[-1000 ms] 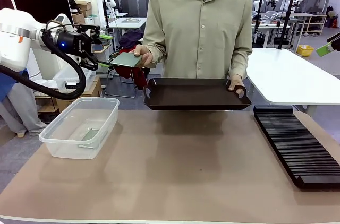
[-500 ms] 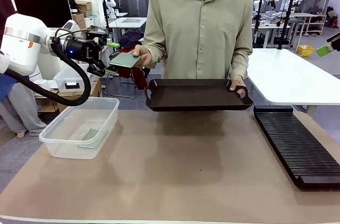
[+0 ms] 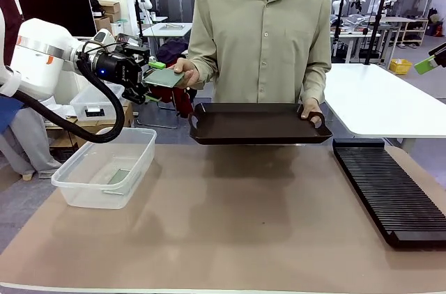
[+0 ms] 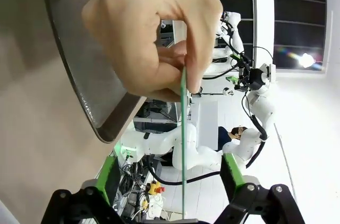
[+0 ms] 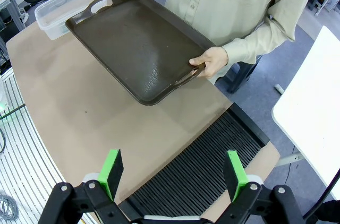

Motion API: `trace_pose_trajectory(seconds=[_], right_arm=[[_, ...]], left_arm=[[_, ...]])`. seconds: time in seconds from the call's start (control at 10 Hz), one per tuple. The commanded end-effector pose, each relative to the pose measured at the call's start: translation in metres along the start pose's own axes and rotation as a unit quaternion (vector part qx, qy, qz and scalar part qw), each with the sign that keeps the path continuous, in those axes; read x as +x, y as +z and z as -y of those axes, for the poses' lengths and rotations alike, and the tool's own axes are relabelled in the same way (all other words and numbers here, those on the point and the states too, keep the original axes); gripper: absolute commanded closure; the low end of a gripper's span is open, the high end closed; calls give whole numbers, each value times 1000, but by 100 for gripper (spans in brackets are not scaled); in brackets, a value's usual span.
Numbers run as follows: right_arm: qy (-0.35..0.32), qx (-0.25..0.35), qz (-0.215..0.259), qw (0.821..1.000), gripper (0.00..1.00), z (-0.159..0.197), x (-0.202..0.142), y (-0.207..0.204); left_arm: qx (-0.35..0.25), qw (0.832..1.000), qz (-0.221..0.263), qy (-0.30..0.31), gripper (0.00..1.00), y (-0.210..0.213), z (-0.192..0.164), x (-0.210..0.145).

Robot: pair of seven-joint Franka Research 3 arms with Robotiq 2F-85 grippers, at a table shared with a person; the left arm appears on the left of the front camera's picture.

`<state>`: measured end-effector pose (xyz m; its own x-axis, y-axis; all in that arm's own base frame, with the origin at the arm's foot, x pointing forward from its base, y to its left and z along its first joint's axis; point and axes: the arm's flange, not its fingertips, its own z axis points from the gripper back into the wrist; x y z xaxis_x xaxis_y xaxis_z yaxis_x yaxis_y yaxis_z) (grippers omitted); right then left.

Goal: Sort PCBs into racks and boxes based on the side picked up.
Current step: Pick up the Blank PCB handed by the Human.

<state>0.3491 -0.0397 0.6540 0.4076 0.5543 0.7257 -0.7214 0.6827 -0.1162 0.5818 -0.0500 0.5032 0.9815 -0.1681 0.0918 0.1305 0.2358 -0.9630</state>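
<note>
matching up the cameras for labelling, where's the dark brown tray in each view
front view: dark brown tray at centre, held by the person over the table's far edge.
left wrist view: tray at upper left, slanted, behind the person's hand pinching a PCB.
right wrist view: tray at upper centre, seen from above.
shared landmark: the tan table cover next to the tray.

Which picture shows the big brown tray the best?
The right wrist view: it looks down on the tray, so its whole inside and both handles show. The front view shows the tray almost edge-on. The left wrist view shows one end behind the person's hand.
</note>
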Motion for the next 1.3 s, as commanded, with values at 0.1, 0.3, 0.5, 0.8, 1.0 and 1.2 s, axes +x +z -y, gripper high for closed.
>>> trace_pose_trajectory(seconds=[0.1, 0.3, 0.5, 0.8, 1.0, 1.2], right_arm=[[1, 6, 2, 1000, 0, -1, 0, -1], [1, 6, 2, 1000, 0, -1, 0, -1], [1, 6, 2, 1000, 0, -1, 0, -1], [1, 6, 2, 1000, 0, -1, 0, -1], [1, 6, 2, 1000, 0, -1, 0, -1], [1, 6, 2, 1000, 0, -1, 0, -1]], left_arm=[[35, 999, 7, -38, 57, 1, -2, 0], [31, 999, 13, -34, 100, 3, 0, -3], [22, 999, 13, -33, 85, 7, 1, -4], [6, 999, 14, -35, 100, 7, 5, -8], [-4, 999, 16, -37, 100, 9, 6, -7], [-11, 999, 20, -38, 100, 9, 9, -8]])
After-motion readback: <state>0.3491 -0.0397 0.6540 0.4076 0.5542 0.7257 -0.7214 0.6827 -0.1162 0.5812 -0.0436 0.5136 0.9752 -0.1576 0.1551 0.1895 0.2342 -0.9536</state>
